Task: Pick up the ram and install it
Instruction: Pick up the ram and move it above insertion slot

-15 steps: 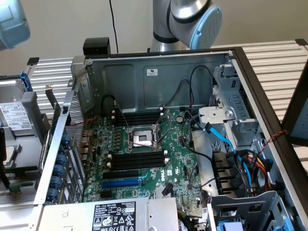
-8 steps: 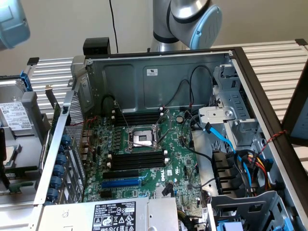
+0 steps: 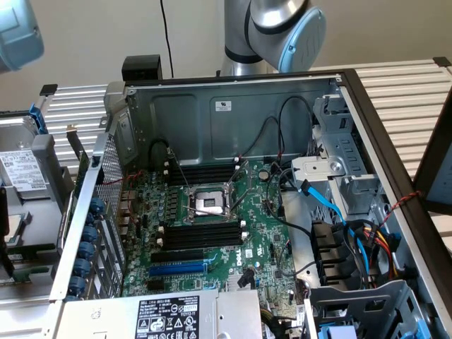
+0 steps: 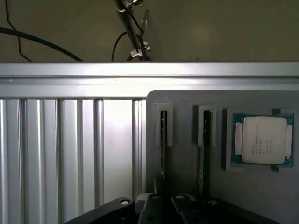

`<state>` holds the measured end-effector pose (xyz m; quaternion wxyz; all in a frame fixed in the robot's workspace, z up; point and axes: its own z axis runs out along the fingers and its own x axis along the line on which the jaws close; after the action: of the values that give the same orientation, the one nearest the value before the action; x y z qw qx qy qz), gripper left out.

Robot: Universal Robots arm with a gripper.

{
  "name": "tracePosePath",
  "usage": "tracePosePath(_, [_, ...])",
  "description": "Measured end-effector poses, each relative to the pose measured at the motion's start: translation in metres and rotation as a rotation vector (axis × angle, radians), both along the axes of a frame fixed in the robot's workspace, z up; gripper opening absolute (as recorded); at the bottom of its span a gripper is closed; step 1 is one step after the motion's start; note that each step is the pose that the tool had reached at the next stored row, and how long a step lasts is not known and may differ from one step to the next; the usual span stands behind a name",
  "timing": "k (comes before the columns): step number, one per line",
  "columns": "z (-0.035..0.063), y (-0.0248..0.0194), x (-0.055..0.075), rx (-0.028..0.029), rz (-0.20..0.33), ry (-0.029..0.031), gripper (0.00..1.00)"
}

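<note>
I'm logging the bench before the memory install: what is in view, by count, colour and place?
computer case: one, grey, open, on the table
motherboard: one, green, inside the case
CPU socket: one, silver, mid-board
memory slots: two banks, black, flanking the socket
expansion slot: one, blue, beside the nearer bank
data cables: a few, blue, case's side at the exterior view's right
power supply: one, grey, labelled, case's near end
holder: one, grey, on the table
ram sticks: two, dark, on edge in the holder
processor: one, silver-lidded, in the holder's recess
table: one, aluminium slats, under case and holder
robot arm: one, silver and pale blue, behind the case
claw: one, black, shut, by the sticks' ends
</note>
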<state>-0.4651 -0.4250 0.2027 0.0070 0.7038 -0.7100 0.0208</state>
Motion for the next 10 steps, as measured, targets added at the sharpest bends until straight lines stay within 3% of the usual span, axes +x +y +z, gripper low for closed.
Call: tracePosePath(10, [0.0032,0.0000,0.0000,-0.0001,0.000,-0.0005,0.12])
